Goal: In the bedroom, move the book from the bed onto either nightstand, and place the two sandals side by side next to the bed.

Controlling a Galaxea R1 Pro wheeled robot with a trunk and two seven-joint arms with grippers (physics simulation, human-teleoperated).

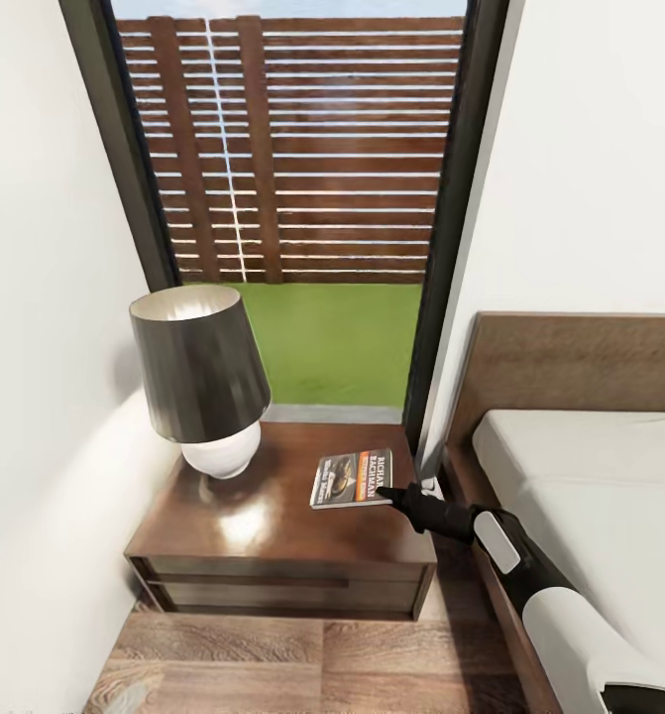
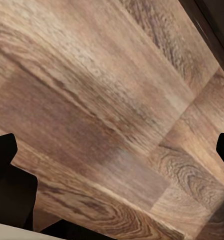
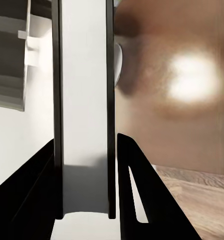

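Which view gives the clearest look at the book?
The head view: the book lies cover-up on the nightstand, its right edge at the right pincer. The right wrist view sees it edge-on as a pale slab between the fingers. The left wrist view looks at floor.

A lamp [image 1: 201,382] stands at the far left, with a dark tapered shade [image 1: 198,364] over a round white base [image 1: 219,453]; its light glints on the glossy wood near it. Beyond it a tall dark-framed window [image 1: 297,213] shows a slatted wooden fence [image 1: 292,149] above green grass [image 1: 332,342]. White walls [image 1: 45,327] flank the window on both sides. Wood-plank floor [image 1: 302,669] lies near; its grain shows close up in the left wrist view [image 2: 106,115].
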